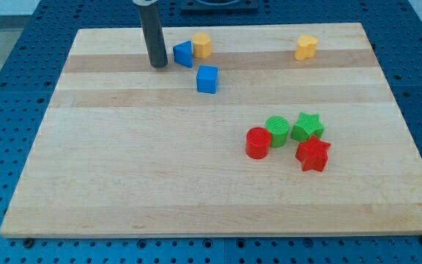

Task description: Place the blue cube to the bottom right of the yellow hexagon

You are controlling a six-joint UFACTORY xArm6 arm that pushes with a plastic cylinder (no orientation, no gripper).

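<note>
My tip (157, 64) is resting on the board (160, 191) at the far left, just left of a blue triangular block (183, 54) and apart from it by a narrow gap. There are no fingers on this rod, so nothing is being held or clasped; it can only shove things along the wood.

The blue cube (207, 79) is sitting a little nearer than the triangular block and to its right, free on all sides. The yellow hexagon (202, 45) is lying just beyond it, touching or nearly touching the triangular block on that block's right. So the cube is already lying near and slightly right of the hexagon, which is roughly the spot the task is asking for. I am judging the placing close to finished, or finished, and the tip is probably standing off to the left so as not to disturb it.

The cube is looking bright blue, with a lighter top face and sharp edges, turned a little askew to the board's edge.

Another yellow block (306, 47) is lying far right. Nearer, right of centre, a red cylinder (257, 143), a green cylinder (277, 130), a green star (308, 127) and a red star (313, 155) are clustering together.
</note>
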